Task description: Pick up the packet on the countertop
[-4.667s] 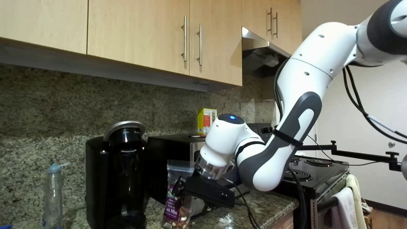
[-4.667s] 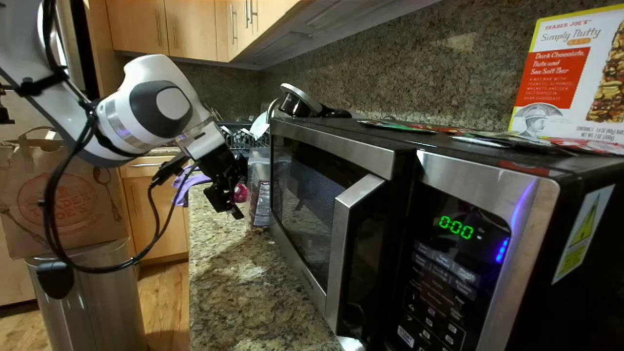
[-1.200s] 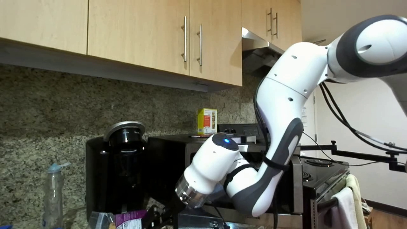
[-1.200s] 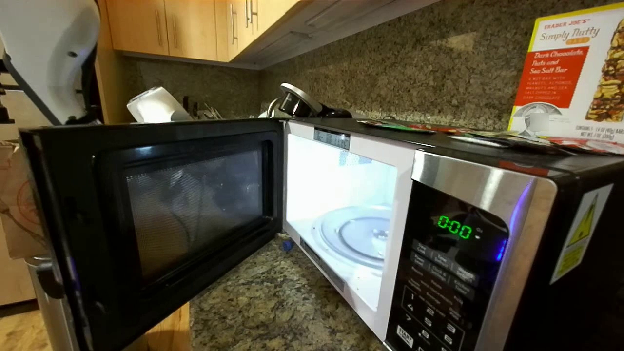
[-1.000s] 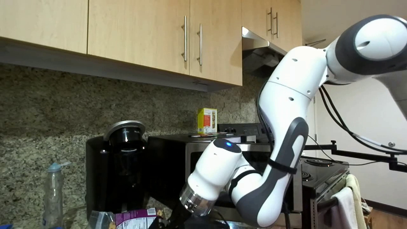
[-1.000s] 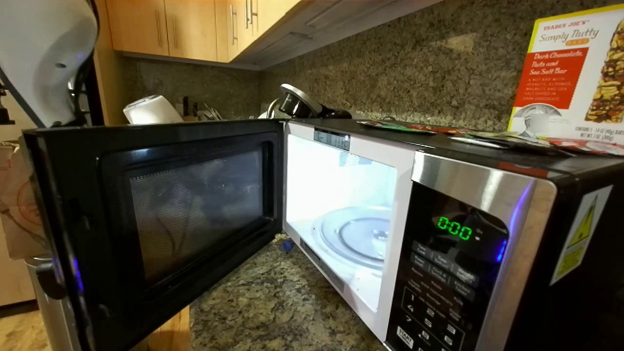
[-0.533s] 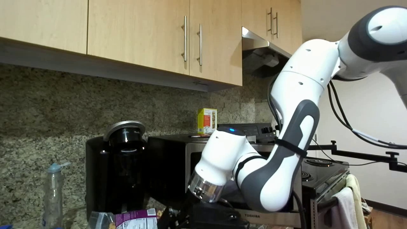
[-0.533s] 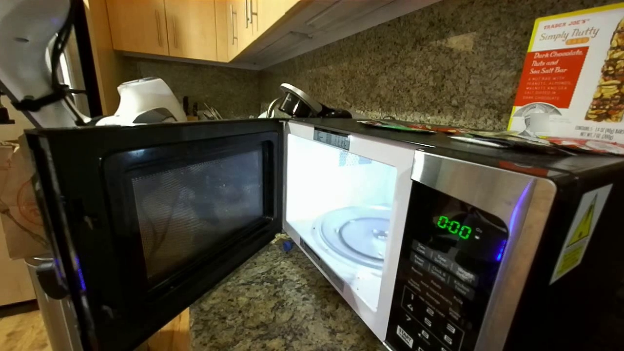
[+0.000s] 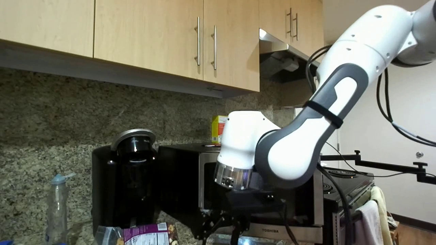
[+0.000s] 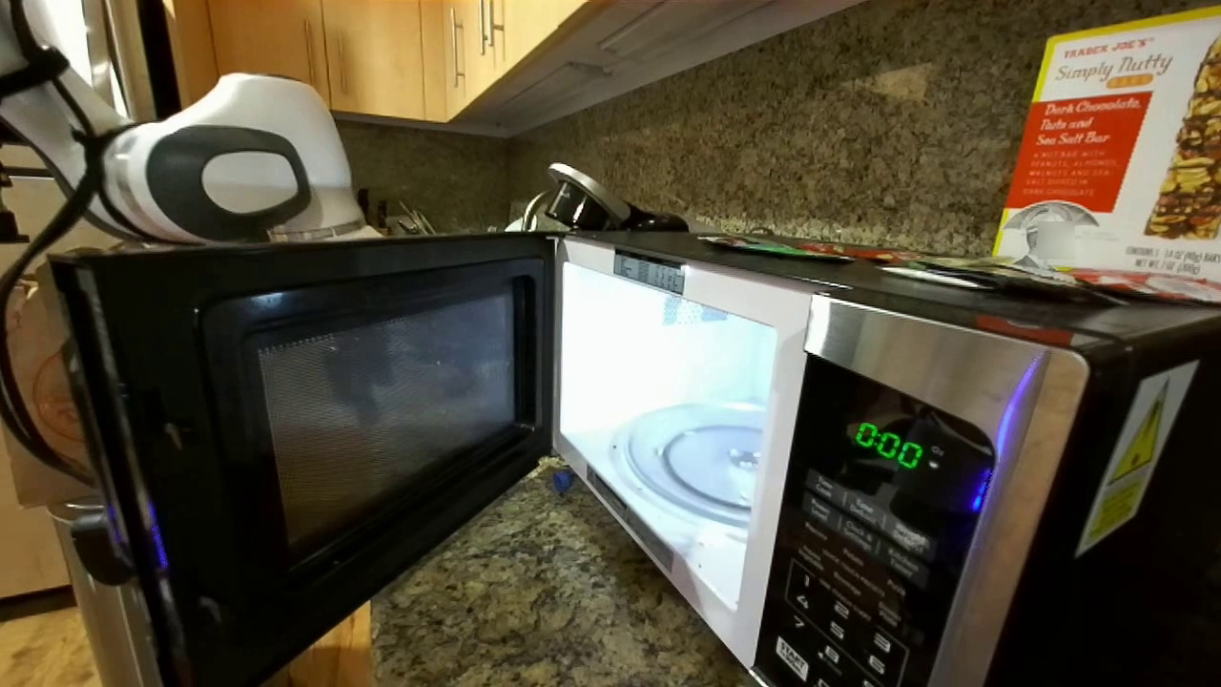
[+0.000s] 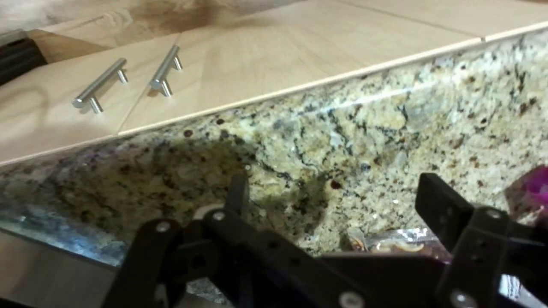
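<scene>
The packet lies tilted on the countertop at the bottom of an exterior view, its purple and white printed side showing and its lower part cut off by the frame. Part of it, clear with nuts inside, shows in the wrist view behind my right finger. My gripper is open and empty, to the right of the packet and above the counter. In the wrist view, the wide-apart fingers have bare speckled countertop between them. The open microwave door hides the packet and gripper in an exterior view with the countertop.
The microwave door stands open beside the gripper. A black coffee maker and clear bottle stand left. A yellow-white box is on the microwave. Cabinets hang above. A blurred purple thing is at the wrist view's right edge.
The gripper has risen and moved right, away from the packet, over the last second. Compared with several seconds ago, the packet lies down instead of standing, and the microwave door is open.
</scene>
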{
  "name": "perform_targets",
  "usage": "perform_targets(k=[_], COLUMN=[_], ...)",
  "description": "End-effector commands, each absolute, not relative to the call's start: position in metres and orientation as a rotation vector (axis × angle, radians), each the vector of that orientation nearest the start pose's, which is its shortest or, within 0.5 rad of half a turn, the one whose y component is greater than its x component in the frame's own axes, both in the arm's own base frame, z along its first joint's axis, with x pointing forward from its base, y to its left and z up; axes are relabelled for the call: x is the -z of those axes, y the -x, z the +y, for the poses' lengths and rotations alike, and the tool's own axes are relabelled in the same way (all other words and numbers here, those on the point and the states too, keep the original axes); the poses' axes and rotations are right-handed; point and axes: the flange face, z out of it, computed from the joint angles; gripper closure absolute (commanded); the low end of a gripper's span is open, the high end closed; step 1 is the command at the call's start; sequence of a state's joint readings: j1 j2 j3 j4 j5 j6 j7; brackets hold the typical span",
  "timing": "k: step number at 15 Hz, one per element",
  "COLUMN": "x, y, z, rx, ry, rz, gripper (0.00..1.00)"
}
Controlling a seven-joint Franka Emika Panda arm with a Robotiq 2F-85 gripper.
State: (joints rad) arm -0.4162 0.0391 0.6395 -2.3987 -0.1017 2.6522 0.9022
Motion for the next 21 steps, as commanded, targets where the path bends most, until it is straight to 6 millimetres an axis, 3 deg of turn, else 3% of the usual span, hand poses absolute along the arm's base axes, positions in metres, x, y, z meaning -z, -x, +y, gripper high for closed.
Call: perform_targets(k=[1,5,7,8,11,21], x=[-0.375,-0.425,-0.443,-0.434,-0.448,-0.444], y=[-0.473,-0.441,-0.434,-0.447,-0.439,-0.438], z=[0.11,0.073,0.058,0.066,0.057,0.058], rx=[0.176,0.054,0.045,0.057,0.067,0.054], ry=[2.958,3.054,3.078,3.05,3.051,3.055], rz=[0.763,0.629,0.61,0.663,0.651,0.646], gripper=[0.0,0.0,0.0,0.0,0.0,0.0])
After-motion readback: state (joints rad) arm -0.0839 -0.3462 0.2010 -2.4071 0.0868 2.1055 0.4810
